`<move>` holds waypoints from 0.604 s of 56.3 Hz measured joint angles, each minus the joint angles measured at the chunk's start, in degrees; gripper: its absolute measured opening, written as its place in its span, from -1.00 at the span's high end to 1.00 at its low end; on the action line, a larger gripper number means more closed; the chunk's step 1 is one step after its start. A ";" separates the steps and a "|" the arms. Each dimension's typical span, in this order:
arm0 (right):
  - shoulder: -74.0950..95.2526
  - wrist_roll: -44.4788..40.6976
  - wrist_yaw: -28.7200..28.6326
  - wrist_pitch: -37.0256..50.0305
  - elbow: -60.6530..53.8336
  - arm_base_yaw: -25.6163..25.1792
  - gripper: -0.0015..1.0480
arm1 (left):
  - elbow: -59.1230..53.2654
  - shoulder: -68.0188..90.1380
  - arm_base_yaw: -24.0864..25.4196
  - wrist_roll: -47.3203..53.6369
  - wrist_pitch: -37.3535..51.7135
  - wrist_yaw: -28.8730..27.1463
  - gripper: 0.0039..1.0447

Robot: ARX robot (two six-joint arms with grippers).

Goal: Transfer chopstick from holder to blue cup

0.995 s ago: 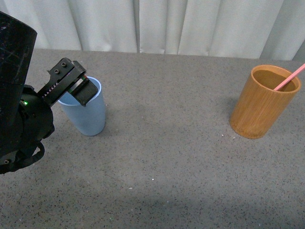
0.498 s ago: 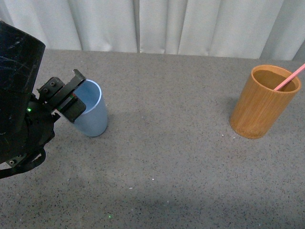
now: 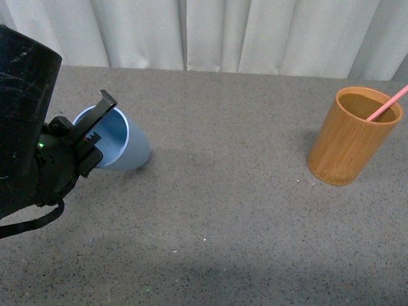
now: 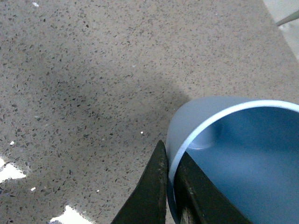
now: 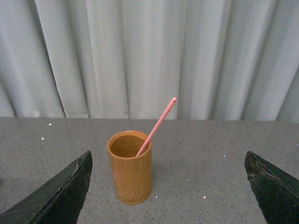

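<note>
Pinching blue cup (image 4: pixel 240 156) rim, left fingers (image 4: pixel 152 189)

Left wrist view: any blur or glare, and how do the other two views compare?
Left wrist view: left claw pinching the blue cup is dark and soft; white glare patches on the table, broad shadow beside the cup. Right wrist view: holder and chopstick sharp, right claw dark at the corners. Front view: even light, soft shadows.

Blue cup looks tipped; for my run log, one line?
left gripper shut on blue cup rim; cup tilted; right gripper open; chopstick in holder
</note>
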 joint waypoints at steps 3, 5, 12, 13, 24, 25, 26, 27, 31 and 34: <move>0.02 -0.02 0.00 0.00 0.00 0.00 -0.81 | -0.33 -1.60 0.26 0.79 0.00 0.11 0.93; 0.00 -0.02 0.00 0.02 0.00 0.00 -0.81 | -0.50 -2.38 0.42 1.42 0.00 0.20 0.93; 0.02 -0.02 0.00 0.02 0.00 0.00 -0.81 | -0.90 -5.49 1.14 4.52 0.00 1.16 0.93; 0.00 -0.02 0.00 0.00 0.00 0.00 -0.81 | -0.87 -6.12 1.27 5.33 -0.04 1.49 0.93; 0.00 -0.02 0.00 0.00 0.00 0.00 -0.81 | 0.52 -9.99 1.03 13.62 -2.21 4.00 0.93; 0.00 -0.02 0.00 0.00 0.00 0.00 -0.81 | 0.85 -10.19 0.81 14.53 -2.56 4.55 0.93; 0.02 -0.02 0.00 0.00 0.00 0.00 -0.81 | 1.18 -10.29 0.52 15.67 -2.89 4.83 0.93; 0.02 -0.02 0.00 0.02 0.00 0.00 -0.81 | 1.38 -10.32 0.37 15.91 -3.02 4.96 0.93; 0.00 0.00 0.00 0.02 0.00 0.00 -0.81 | 2.82 -10.36 -1.27 19.10 -4.04 6.43 0.93; 0.00 -0.02 0.00 0.00 0.00 0.00 -0.81 | 4.07 -10.36 -3.15 21.70 -5.09 7.56 0.93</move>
